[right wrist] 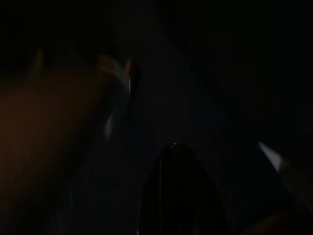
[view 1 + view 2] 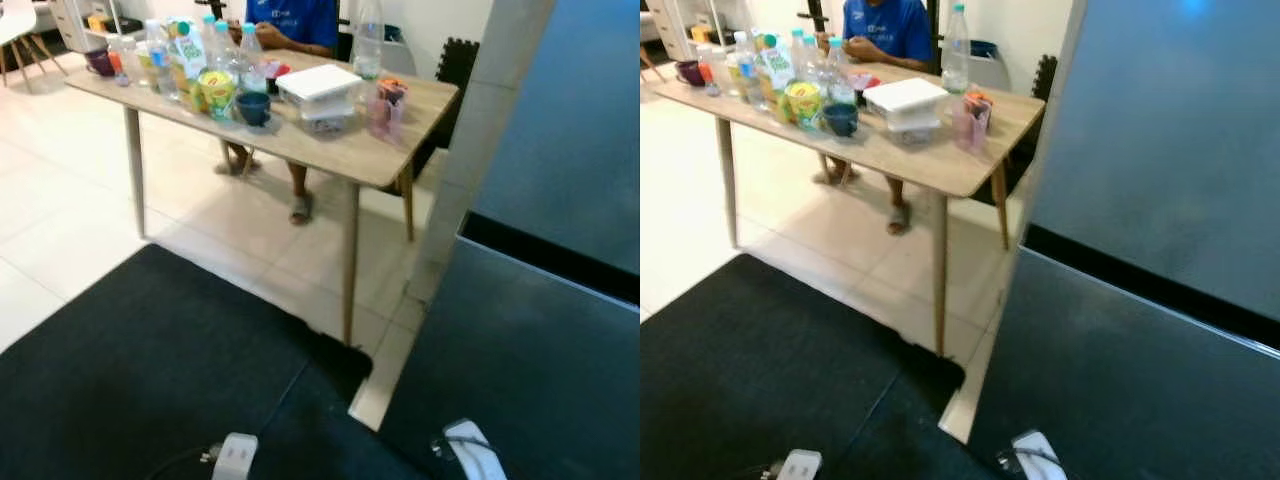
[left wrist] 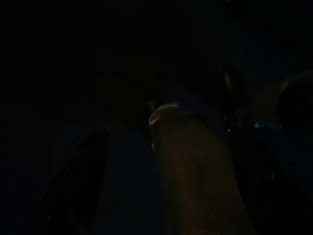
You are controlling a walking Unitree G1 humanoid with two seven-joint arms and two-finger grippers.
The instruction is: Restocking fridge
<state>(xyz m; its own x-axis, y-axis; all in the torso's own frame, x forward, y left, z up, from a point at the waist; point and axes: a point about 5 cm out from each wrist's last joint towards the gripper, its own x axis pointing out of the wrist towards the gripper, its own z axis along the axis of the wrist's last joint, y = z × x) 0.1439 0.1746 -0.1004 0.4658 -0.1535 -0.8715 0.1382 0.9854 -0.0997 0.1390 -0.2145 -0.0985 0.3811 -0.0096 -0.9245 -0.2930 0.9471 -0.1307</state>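
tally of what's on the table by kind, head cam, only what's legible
Clear bottles with blue caps: about 4, one tall, the rest clustered
Green carton: 1
Yellow-green pack: 1
Dark blue bowl: 1
Clear box with white lid: 1
Pink cup: 1
Dark mug: 1
Total: about 10; the far cluster is too blurred for an exact count.

Head stereo pair looks forward and down; both wrist cameras sit in deep shade.

Both eye views look from above across a black mat [image 2: 150, 370] to a table [image 2: 400, 150] farther off, with the fridge [image 2: 1160, 200] close on the right. The right eye sees more fridge. Each wrist view looks along its own dark fingers [image 3: 78, 186], little else discernible.
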